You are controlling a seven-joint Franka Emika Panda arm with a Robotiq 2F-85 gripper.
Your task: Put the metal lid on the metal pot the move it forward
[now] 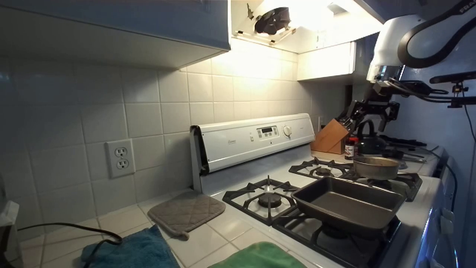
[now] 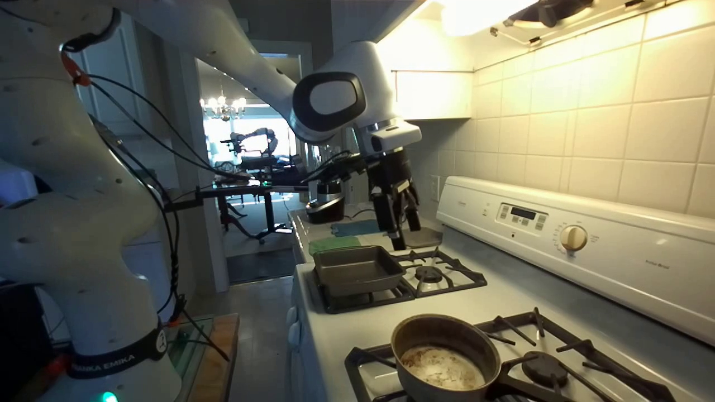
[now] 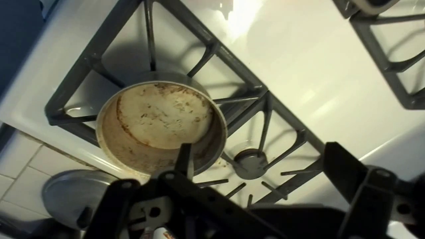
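Note:
The metal pot (image 1: 375,169) stands upright and uncovered on a stove grate. It also shows in an exterior view (image 2: 447,357), with its dark handle, and in the wrist view (image 3: 162,122), where its stained inside is visible. The metal lid (image 3: 73,192) lies on the tiled counter beside the stove, with a dark knob, partly hidden by my gripper. A small part of the lid (image 1: 402,165) seems to show behind the pot. My gripper (image 3: 259,147) is open and empty above the stove, one finger overlapping the pot's rim in the wrist view. It also shows in both exterior views (image 1: 368,119) (image 2: 406,229).
A dark rectangular pan (image 1: 349,204) sits on the neighbouring grate. A knife block (image 1: 331,138), a bottle (image 1: 350,149) and a dark kettle (image 1: 372,143) stand on the counter past the pot. The stove's back panel (image 2: 536,223) rises along the wall. Cloths (image 1: 256,257) lie at the near end.

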